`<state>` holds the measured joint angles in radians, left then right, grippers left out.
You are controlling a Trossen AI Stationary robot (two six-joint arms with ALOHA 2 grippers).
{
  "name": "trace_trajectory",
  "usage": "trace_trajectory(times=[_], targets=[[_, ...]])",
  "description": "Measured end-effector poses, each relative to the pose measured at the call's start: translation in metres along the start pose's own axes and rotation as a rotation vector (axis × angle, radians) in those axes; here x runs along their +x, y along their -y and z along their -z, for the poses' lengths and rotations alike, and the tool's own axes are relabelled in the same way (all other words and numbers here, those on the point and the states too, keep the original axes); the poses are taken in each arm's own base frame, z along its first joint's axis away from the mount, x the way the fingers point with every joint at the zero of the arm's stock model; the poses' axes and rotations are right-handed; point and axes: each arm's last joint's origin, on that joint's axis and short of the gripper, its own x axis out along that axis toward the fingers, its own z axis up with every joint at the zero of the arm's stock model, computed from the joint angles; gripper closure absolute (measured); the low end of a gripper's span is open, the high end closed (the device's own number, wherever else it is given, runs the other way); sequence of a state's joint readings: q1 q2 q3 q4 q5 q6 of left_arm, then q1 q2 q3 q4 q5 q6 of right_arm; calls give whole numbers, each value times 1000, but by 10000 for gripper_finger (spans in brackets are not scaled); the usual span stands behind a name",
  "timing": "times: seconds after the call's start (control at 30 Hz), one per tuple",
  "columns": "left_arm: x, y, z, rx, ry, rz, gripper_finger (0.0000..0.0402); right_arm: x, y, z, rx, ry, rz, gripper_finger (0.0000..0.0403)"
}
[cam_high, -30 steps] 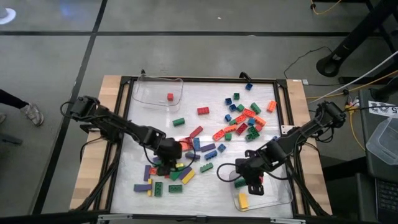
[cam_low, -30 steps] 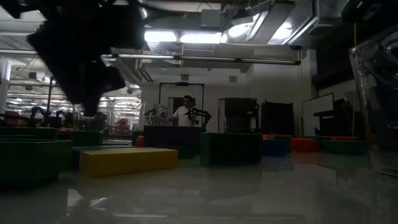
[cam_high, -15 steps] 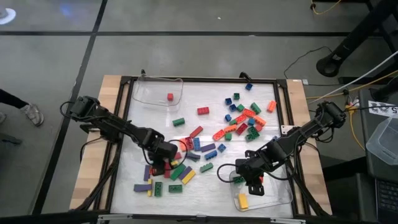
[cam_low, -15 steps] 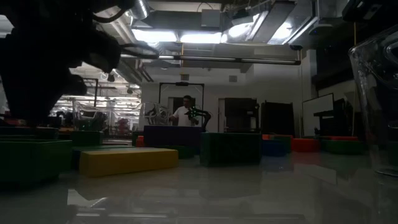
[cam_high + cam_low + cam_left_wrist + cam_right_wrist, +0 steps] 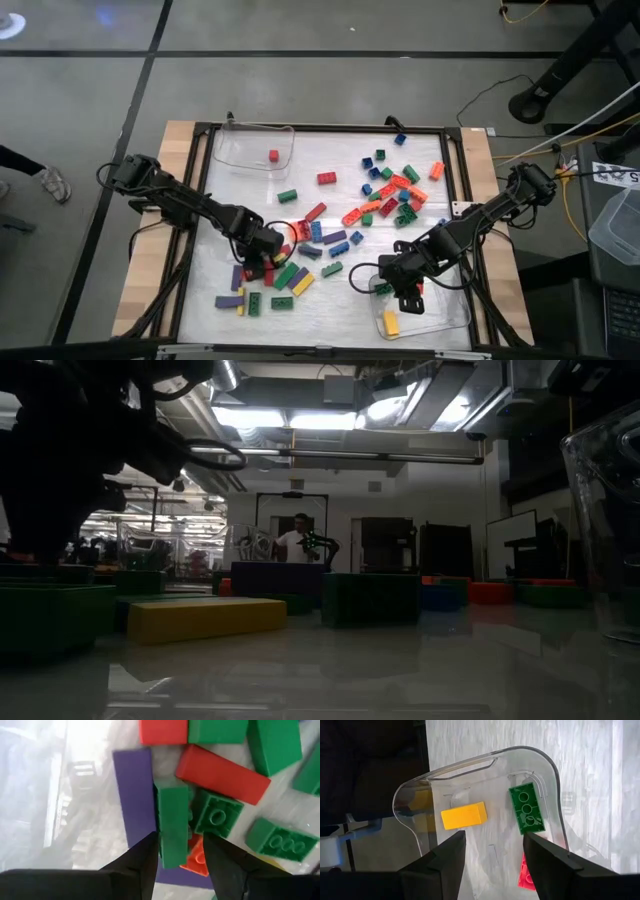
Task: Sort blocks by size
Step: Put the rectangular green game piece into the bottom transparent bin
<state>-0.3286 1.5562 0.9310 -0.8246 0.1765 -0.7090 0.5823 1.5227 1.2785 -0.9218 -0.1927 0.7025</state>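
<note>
Blocks are spread over the white tabletop, the thickest scatter of red, orange, green and blue ones lying toward the far right of the surface, and a second cluster of green, purple, red and yellow ones lying at the near left. The left gripper is lowered into that near-left cluster; in the left wrist view its jaws are seen partly parted, with a long green block standing between the two fingers, though it cannot be told whether the block is actually clamped. Just beside that green block a purple block, a long red block, a small square green block and an orange block are crowded together, some of them touching. The right gripper is held over the clear tray at the near right, with its jaws spread apart and nothing between them. Inside that tray, as the right wrist view shows, a yellow block, a long green studded block and a red block are lying apart from one another, the green one close to the tray's curved wall. A second clear tray is placed at the far left of the tabletop, and a single small red block is seen within it.
</note>
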Motion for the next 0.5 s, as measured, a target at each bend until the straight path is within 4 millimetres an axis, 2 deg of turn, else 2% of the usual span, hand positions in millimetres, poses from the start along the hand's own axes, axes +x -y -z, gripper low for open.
trace_trajectory(times=[0.2,0.5], targets=[[0,0,-2,4,37,-14,260,0,0,0,0,1,1,204],[13,-3,-2,11,80,7,260,0,0,0,-1,1,2,204]])
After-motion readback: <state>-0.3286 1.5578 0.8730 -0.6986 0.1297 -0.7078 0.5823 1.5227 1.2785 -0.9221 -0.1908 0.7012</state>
